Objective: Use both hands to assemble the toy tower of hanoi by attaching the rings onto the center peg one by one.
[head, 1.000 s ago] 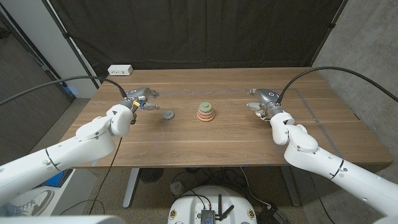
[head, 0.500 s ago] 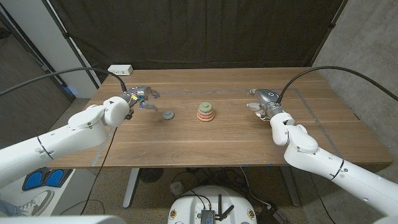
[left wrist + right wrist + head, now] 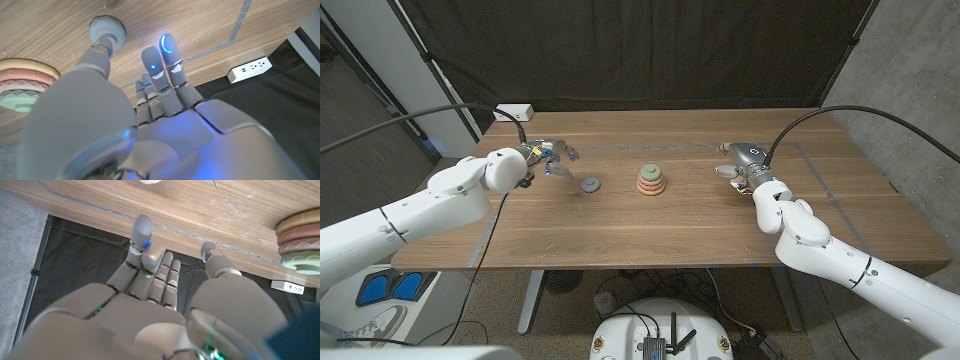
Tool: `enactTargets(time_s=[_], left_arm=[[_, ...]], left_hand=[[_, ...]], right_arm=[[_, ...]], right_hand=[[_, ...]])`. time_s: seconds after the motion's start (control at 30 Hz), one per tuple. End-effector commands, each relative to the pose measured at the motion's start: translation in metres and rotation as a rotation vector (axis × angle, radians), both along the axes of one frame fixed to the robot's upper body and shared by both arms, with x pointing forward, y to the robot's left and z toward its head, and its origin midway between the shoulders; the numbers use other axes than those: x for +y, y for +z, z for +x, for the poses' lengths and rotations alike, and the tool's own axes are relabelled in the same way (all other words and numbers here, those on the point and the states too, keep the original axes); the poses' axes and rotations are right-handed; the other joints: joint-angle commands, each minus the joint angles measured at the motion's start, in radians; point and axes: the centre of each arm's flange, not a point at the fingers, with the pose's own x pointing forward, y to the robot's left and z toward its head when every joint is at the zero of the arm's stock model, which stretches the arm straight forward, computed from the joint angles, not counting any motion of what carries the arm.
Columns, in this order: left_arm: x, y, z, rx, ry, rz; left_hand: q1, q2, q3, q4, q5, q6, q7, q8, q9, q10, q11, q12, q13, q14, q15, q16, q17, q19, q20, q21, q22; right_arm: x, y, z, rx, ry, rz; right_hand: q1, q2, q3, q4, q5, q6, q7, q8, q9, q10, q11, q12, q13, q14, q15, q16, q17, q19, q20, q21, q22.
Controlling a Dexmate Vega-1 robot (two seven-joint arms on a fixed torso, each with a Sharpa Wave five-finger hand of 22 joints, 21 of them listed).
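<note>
The tower (image 3: 652, 180) stands at the table's middle as a stack of pink, orange and green rings; it also shows as the stack (image 3: 20, 90) and the stack (image 3: 302, 240). A grey ring (image 3: 590, 185) lies on the wood to its left, also seen as the grey ring (image 3: 106, 30). My left hand (image 3: 548, 158) hovers just left of that ring, fingers stretched and apart, holding nothing. My right hand (image 3: 740, 166) is right of the tower, fingers apart (image 3: 150, 280), also holding nothing. Bare wood lies beyond its fingertips.
A white power strip (image 3: 514, 113) sits at the table's far left corner. A taped line (image 3: 620, 147) runs across the back of the table. A black curtain hangs behind. Cables trail from both wrists.
My left arm has swung its elbow out and up, and the left hand has turned slightly. The grey ring, the tower and the right hand have not moved.
</note>
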Motion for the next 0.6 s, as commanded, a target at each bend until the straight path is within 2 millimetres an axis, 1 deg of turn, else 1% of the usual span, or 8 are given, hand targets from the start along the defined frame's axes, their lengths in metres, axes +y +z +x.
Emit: enactTargets(time_s=[0.03, 0.3, 0.47, 0.6], left_arm=[[-0.006, 0.001, 0.013, 0.044, -0.012, 0.052], [-0.013, -0.003, 0.022, 0.060, -0.019, 0.092], [-0.018, -0.005, 0.028, 0.072, -0.025, 0.105], [-0.020, -0.008, 0.032, 0.080, -0.026, 0.116]], left_hand=[[0.006, -0.004, -0.007, 0.001, -0.008, -0.006, -0.003, -0.001, -0.001, -0.008, 0.003, 0.000, -0.001, -0.004, -0.047, -0.001, 0.000, -0.002, -0.131, 0.004, 0.005], [0.002, -0.004, -0.014, 0.007, -0.015, -0.013, -0.004, 0.002, -0.002, -0.012, 0.002, 0.003, -0.005, -0.011, -0.047, -0.005, -0.007, -0.009, -0.130, 0.002, 0.005], [-0.009, -0.006, -0.021, 0.013, -0.019, -0.026, -0.001, 0.000, -0.003, -0.026, 0.009, 0.001, -0.008, -0.013, -0.047, -0.006, -0.009, -0.013, -0.128, -0.001, 0.004], [-0.019, -0.006, -0.026, 0.017, -0.022, -0.032, 0.002, 0.001, -0.004, -0.033, 0.009, 0.002, -0.011, -0.021, -0.047, -0.011, -0.016, -0.015, -0.128, -0.003, 0.002]], right_arm=[[0.001, 0.001, 0.000, 0.004, -0.007, -0.006], [0.001, 0.001, -0.001, 0.006, -0.007, -0.009], [0.001, 0.001, -0.001, 0.009, -0.008, -0.009], [0.000, 0.000, -0.001, 0.012, -0.011, -0.008]], right_hand=[[0.007, 0.005, 0.002, 0.002, 0.007, 0.004, -0.004, 0.001, -0.001, 0.004, 0.001, 0.001, 0.004, -0.005, -0.058, -0.001, 0.003, -0.009, -0.090, 0.004, 0.000], [0.007, 0.005, 0.002, 0.002, 0.007, 0.005, -0.004, 0.001, -0.001, 0.005, 0.001, 0.000, 0.005, -0.005, -0.058, -0.002, 0.003, -0.009, -0.090, 0.004, -0.001], [0.008, 0.005, 0.001, 0.002, 0.007, 0.006, -0.005, 0.001, -0.002, 0.004, 0.000, -0.001, 0.005, -0.006, -0.058, -0.003, 0.003, -0.010, -0.090, 0.004, -0.001], [0.008, 0.005, 0.001, 0.002, 0.008, 0.005, -0.006, 0.001, -0.002, 0.004, -0.002, -0.002, 0.006, -0.007, -0.058, -0.004, 0.001, -0.010, -0.090, 0.004, -0.001]])
